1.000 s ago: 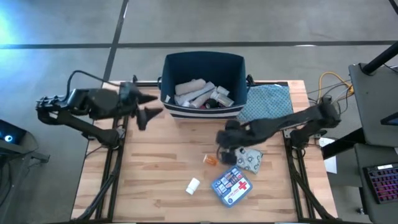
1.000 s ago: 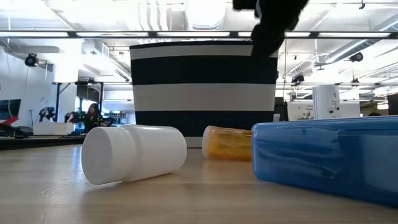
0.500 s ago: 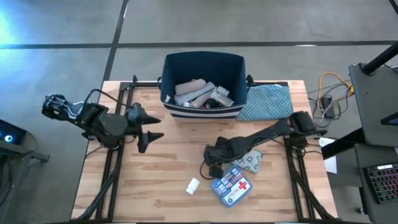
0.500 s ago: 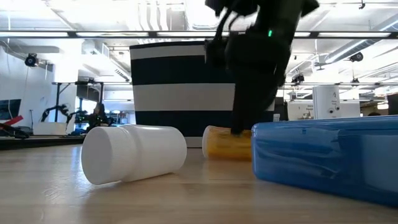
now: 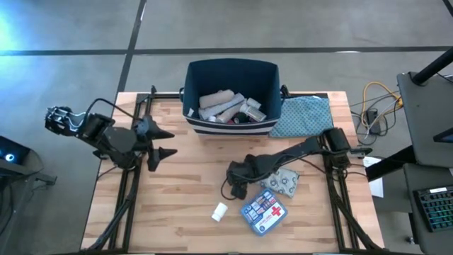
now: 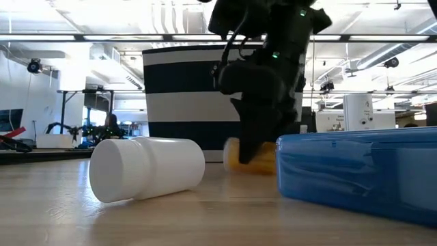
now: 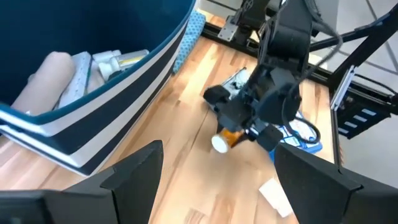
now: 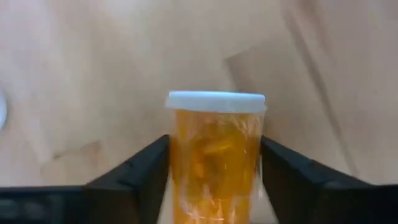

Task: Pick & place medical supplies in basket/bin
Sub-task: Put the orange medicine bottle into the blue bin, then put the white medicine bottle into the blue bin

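From above, the right pincer [image 5: 238,185] had come down over the translucent orange plastic vial on the wooden tabletop [image 5: 184,177] while the left pincer [image 5: 164,143], open and empty, drew back; in the right wrist view, the vial [image 8: 216,155] lay between open fingers [image 8: 130,180], ready for grasping.

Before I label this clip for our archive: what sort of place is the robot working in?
Most likely a robotics lab or workshop in a large industrial hall: a wooden table on a metal frame stands on bare concrete floor, exposed ceiling ducts run overhead, and more equipment benches fill the room behind.
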### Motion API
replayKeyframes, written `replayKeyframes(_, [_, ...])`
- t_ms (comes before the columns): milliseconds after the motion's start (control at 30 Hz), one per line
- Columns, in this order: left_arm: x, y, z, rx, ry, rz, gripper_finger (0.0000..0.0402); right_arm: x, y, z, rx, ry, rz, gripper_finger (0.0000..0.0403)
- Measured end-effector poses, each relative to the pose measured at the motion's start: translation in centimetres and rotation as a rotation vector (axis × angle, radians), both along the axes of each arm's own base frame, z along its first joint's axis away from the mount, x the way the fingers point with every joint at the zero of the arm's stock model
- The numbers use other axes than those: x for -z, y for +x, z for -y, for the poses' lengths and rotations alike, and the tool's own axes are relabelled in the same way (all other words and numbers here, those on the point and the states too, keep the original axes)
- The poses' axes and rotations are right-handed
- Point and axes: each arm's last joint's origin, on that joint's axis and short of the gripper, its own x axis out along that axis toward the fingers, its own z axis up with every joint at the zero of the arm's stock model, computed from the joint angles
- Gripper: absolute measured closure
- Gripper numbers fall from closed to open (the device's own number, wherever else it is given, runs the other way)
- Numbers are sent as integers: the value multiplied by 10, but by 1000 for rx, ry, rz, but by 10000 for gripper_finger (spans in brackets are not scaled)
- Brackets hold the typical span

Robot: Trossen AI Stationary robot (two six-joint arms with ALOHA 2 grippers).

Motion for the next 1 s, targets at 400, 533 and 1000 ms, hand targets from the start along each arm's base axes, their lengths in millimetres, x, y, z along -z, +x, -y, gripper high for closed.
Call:
replayKeyframes(400, [43, -4, 0, -22, -75, -112, 116, -171, 11, 44, 66, -185, 506, 294])
replayKeyframes(533, [78, 6, 6, -45, -170, -149, 116, -243, -7, 69, 187, -435, 657, 271])
replayKeyframes(1000, [186, 94, 56, -180, -599, -127, 109, -292, -67, 181, 264, -365, 358, 42])
